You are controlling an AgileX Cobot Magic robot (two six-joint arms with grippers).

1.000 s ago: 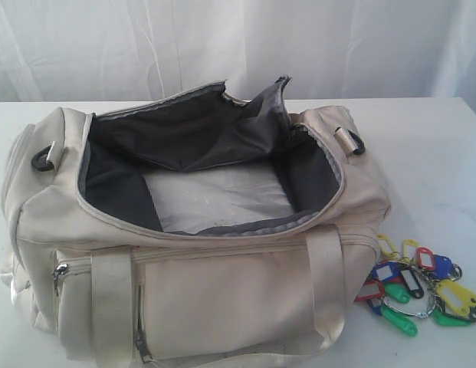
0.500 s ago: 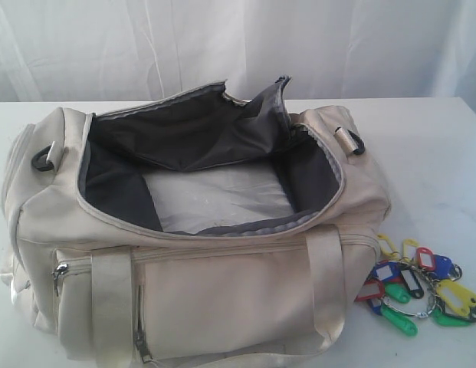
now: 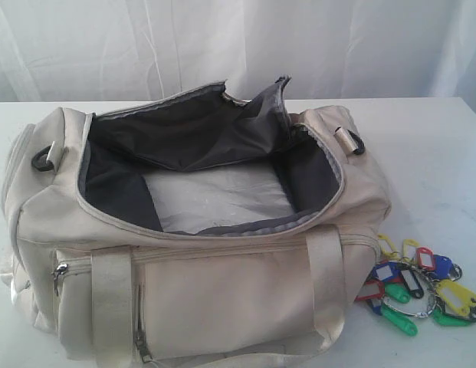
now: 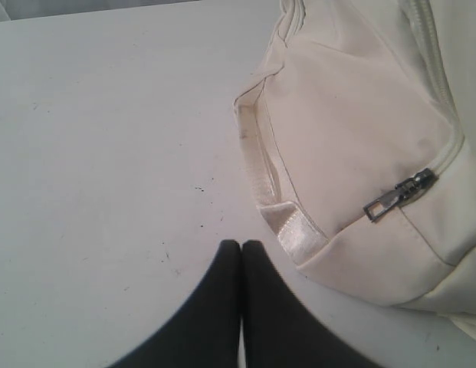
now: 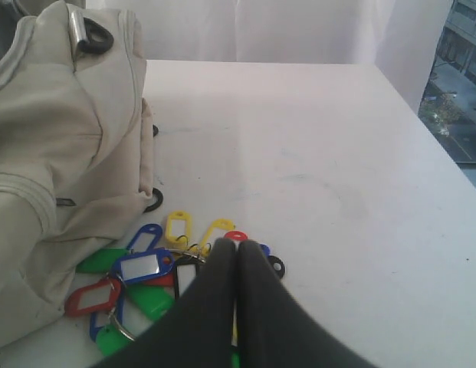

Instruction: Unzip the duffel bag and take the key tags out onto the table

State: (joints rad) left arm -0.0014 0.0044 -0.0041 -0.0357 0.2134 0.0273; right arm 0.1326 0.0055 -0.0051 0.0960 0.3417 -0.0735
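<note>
The cream duffel bag (image 3: 199, 299) lies unzipped on the white table (image 3: 429, 153), its dark grey lining showing and nothing visible inside. The key tags (image 3: 414, 287) lie in a bunch on the table by the bag's right end, also seen in the right wrist view (image 5: 142, 268). My right gripper (image 5: 238, 247) is shut and empty, hovering above the tags and hiding some of them. My left gripper (image 4: 241, 245) is shut and empty over bare table beside the bag's end (image 4: 352, 153), near a grey zipper pull (image 4: 398, 193). Neither gripper shows in the exterior view.
A white curtain (image 3: 238, 46) hangs behind the table. A black clip (image 5: 96, 38) sticks out at the bag's right end. The table's edge (image 5: 429, 130) runs past the tags, with a window beyond it.
</note>
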